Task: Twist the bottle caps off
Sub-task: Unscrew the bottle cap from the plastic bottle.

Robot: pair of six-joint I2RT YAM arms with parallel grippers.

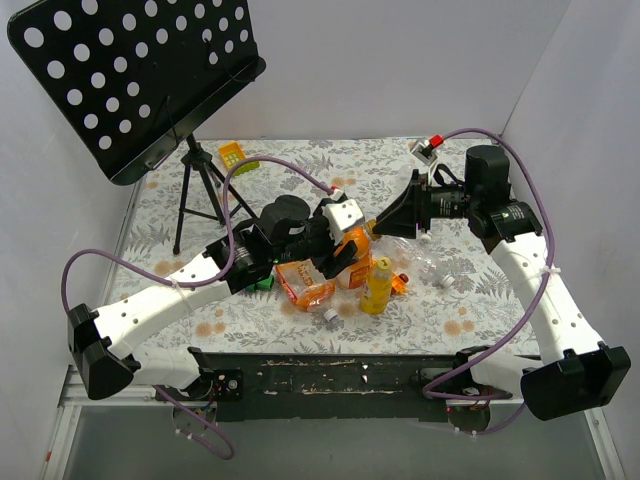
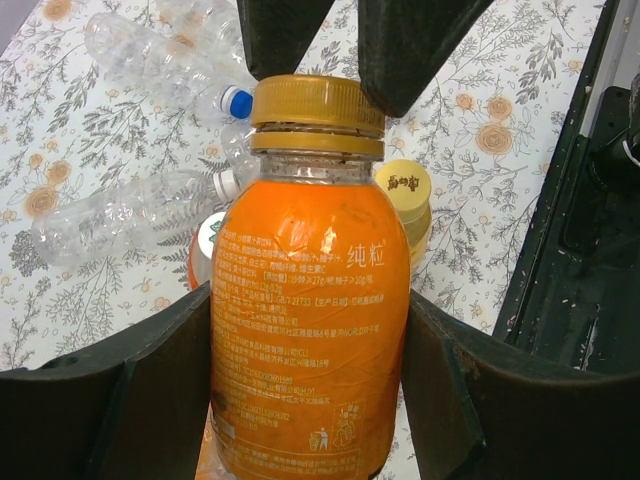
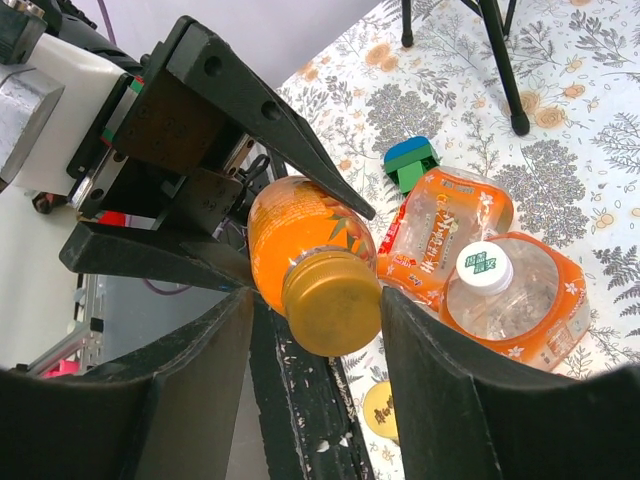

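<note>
My left gripper (image 2: 308,312) is shut on the body of an orange drink bottle (image 2: 310,270) and holds it above the table, its neck pointing at the right arm. The bottle's dull yellow cap (image 2: 317,108) is on the neck. My right gripper (image 3: 315,318) is open with that cap (image 3: 333,303) between its fingers: the right finger touches it and a gap shows on the left. In the top view both grippers meet at mid-table, the left (image 1: 350,240) and the right (image 1: 395,222). A yellow-capped yellow bottle (image 1: 377,285) stands below them.
Orange-labelled bottles (image 1: 305,283) lie on the table, one with a white cap (image 3: 484,266). Clear empty bottles (image 1: 432,265) lie to the right. The white cap (image 1: 330,317) near the front is on an orange-labelled bottle. A green-and-blue block (image 3: 411,160) and a music stand (image 1: 140,70) are at the left.
</note>
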